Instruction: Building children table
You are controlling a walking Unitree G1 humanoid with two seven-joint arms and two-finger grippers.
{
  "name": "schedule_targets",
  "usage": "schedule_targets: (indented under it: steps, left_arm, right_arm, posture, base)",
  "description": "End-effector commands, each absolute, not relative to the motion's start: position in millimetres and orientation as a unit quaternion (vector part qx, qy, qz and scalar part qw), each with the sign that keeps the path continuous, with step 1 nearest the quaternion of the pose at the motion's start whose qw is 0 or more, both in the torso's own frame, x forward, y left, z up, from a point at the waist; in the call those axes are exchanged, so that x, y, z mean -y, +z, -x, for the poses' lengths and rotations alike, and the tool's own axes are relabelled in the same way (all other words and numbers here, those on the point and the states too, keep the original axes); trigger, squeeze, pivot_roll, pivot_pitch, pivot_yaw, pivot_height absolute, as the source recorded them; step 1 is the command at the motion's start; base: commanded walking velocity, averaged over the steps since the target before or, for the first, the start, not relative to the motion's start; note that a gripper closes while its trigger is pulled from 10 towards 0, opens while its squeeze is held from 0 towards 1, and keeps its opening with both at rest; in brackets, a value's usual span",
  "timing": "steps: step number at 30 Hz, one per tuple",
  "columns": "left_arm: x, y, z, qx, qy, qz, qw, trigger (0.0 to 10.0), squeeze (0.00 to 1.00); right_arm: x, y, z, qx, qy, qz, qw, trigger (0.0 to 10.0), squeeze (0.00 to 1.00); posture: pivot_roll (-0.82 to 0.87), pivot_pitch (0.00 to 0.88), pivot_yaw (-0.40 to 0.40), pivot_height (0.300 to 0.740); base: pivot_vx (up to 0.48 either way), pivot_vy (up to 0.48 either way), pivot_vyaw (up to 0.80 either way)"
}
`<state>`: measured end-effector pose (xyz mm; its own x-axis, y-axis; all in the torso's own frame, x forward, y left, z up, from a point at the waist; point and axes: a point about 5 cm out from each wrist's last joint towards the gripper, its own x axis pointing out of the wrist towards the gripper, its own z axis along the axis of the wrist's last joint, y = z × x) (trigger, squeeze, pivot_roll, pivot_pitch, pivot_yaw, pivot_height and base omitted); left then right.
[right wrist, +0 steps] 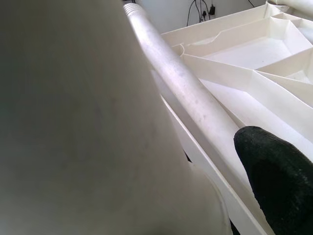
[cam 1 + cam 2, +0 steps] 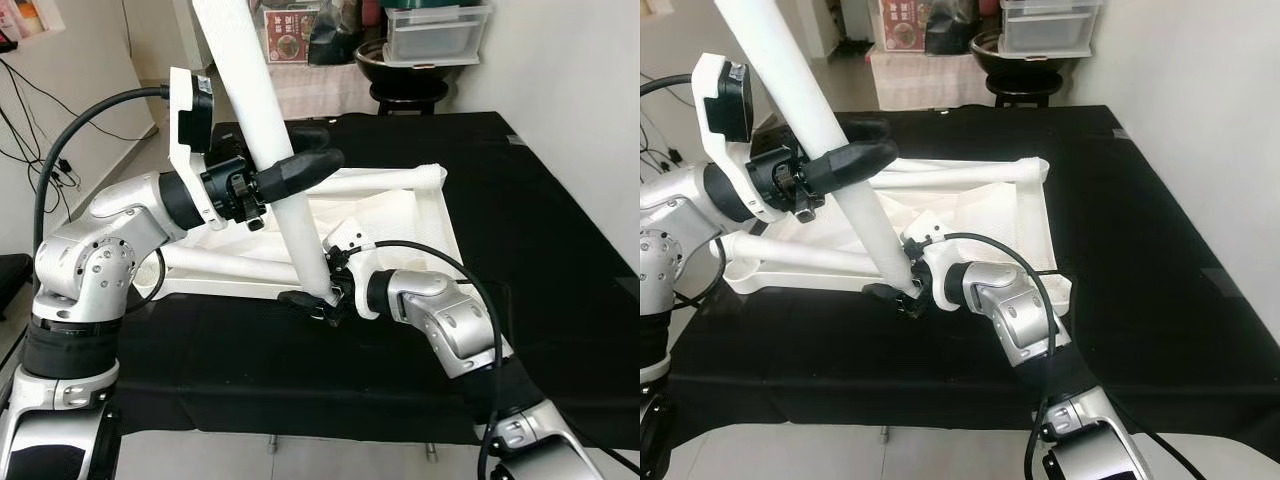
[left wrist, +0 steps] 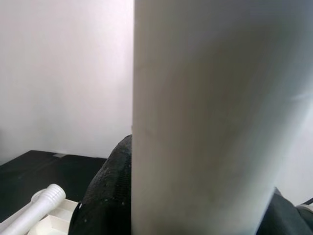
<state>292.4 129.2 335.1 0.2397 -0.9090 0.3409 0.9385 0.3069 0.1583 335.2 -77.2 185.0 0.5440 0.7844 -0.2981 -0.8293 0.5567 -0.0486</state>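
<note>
A long white table leg (image 2: 262, 110) stands tilted, its top leaning to the far left. My left gripper (image 2: 310, 152) is shut on its middle, one black finger (image 3: 105, 196) pressed against the tube. My right gripper (image 2: 318, 296) is open around the leg's lower end, which rests at the near edge of the upturned white tabletop (image 2: 410, 225). One of its black fingertips (image 1: 279, 181) shows beside the held leg (image 1: 73, 122). Two more legs lie on the tabletop: one along the far edge (image 2: 380, 180), one along the near left (image 2: 225, 265).
The tabletop lies on a black-covered table (image 2: 560, 250), with bare black cloth to the right and front. Behind it a stool carries a black bowl and a clear plastic box (image 2: 435, 35). Cables (image 2: 30, 130) hang by the left wall.
</note>
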Motion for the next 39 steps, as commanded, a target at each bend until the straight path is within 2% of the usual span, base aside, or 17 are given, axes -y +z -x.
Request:
schedule_targets:
  steps: [1,7,13,25,26,27,28,39]
  left_arm:
    - [-115,329,-283,0.172,-0.651,0.06,0.737,10.0,0.0]
    - [-115,327,-286,0.173,-0.647,0.068,0.74,10.0,0.0]
    - [-115,324,-288,0.174,-0.644,0.074,0.741,10.0,0.0]
    - [-116,326,-290,0.18,-0.641,0.083,0.742,10.0,0.0]
    - [-115,327,-290,0.181,-0.641,0.082,0.741,10.0,0.0]
    - [-115,327,-290,0.181,-0.641,0.082,0.741,10.0,0.0]
    - [-115,327,-290,0.182,-0.641,0.082,0.741,10.0,0.0]
    - [-111,327,-288,0.182,-0.65,0.081,0.733,10.0,0.0]
  right_arm:
    - [72,207,-339,-0.069,0.456,0.037,0.887,10.0,0.0]
    - [68,224,-333,-0.022,0.484,0.008,0.875,10.0,0.0]
    - [60,231,-320,0.016,0.537,0.031,0.843,10.0,0.0]
    - [46,228,-315,0.03,0.562,0.088,0.822,10.0,0.0]
    - [44,228,-314,0.032,0.567,0.088,0.818,2.5,0.0]
    - [44,228,-314,0.032,0.567,0.088,0.818,2.5,0.0]
    - [43,228,-313,0.032,0.572,0.086,0.815,0.0,0.0]
    - [42,204,-317,-0.033,0.567,0.13,0.813,0.0,0.0]
  posture:
    - [-0.13,0.042,0.072,0.74]
    - [-0.13,0.044,0.076,0.74]
    - [-0.13,0.04,0.075,0.74]
    - [-0.13,0.03,0.07,0.74]
    - [-0.12,0.027,0.068,0.74]
    - [-0.12,0.027,0.068,0.74]
    - [-0.12,0.026,0.068,0.74]
    - [-0.13,0.024,0.066,0.74]
  base:
    - [0.0,0.0,0.0]
    - [0.0,0.0,0.0]
    - [0.0,0.0,0.0]
    - [0.0,0.0,0.0]
    - [0.0,0.0,0.0]
    - [0.0,0.0,0.0]
    - [0.0,0.0,0.0]
    - [0.0,0.0,0.0]
